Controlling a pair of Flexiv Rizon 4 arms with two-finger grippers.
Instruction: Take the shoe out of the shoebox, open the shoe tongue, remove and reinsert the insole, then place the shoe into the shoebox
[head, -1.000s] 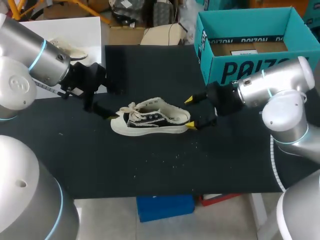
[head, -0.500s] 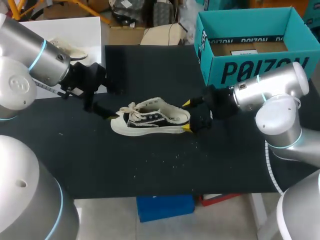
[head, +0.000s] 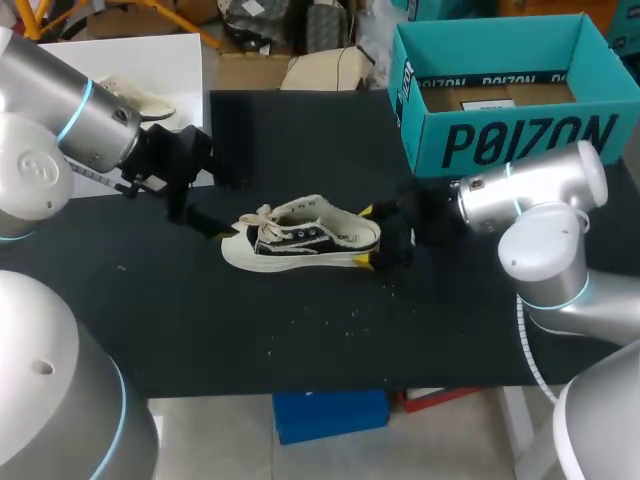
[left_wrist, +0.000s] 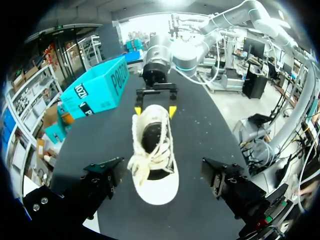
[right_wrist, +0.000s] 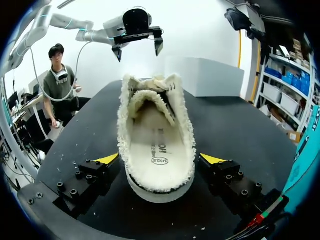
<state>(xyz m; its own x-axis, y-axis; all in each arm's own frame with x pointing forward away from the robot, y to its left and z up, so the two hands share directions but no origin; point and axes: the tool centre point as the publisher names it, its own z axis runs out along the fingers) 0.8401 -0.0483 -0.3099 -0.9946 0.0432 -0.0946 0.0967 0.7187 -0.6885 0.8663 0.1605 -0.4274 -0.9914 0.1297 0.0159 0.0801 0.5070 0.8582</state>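
Clearly the shoe (head: 300, 238) lies on its sole in the middle of the black table (head: 300, 340), outside the teal shoebox (head: 500, 140) at its 2 o'clock, with its long axis from 9 to 3 o'clock, toe at 9 and heel at 3. The right gripper (head: 364, 236) is the nearer one: it comes from 3 o'clock with fingers spread, one yellow tip on each side of the heel, just beside it and, I think, not pressing. The left gripper (head: 200, 218) hangs near the toe at 10 o'clock, also spread and holding nothing.
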